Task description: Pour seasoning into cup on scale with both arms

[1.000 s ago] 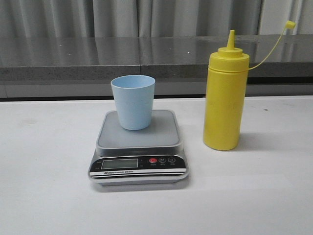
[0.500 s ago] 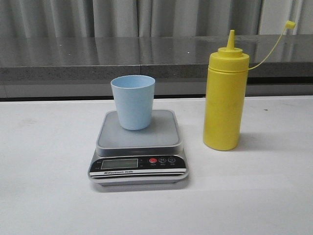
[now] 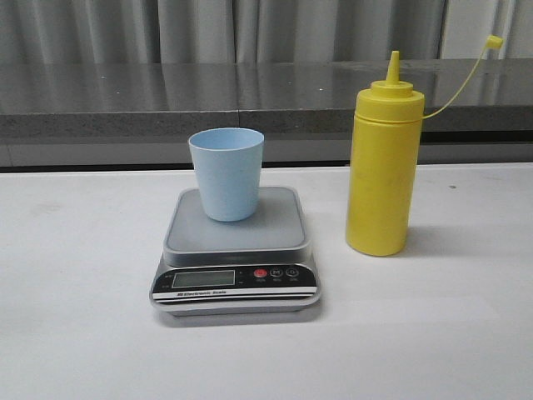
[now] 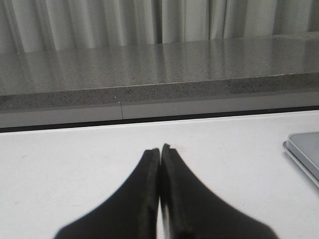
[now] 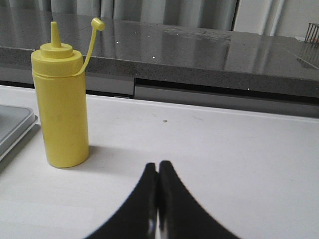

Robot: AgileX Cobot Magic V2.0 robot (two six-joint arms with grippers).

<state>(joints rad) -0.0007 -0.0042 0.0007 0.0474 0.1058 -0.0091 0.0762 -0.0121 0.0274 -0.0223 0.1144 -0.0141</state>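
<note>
The seasoning (image 3: 381,167) stands upright right of the scale (image 3: 236,250), far-left of the right gripper (image 5: 158,169), the nearer arm. Both grippers' fingers are pressed together, the left gripper (image 4: 160,152) too.

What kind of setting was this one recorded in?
Probably a lab-style test bench, not a real kitchen: a bare white table with only a scale, cup and seasoning bottle, before a grey stone ledge and curtain.

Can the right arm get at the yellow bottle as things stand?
Probably yes. In the right wrist view the seasoning bottle stands upright on bare table with nothing between it and the right gripper. The jaws are shut, though, so they must open first. The scale sits close on the bottle's far side.
</note>
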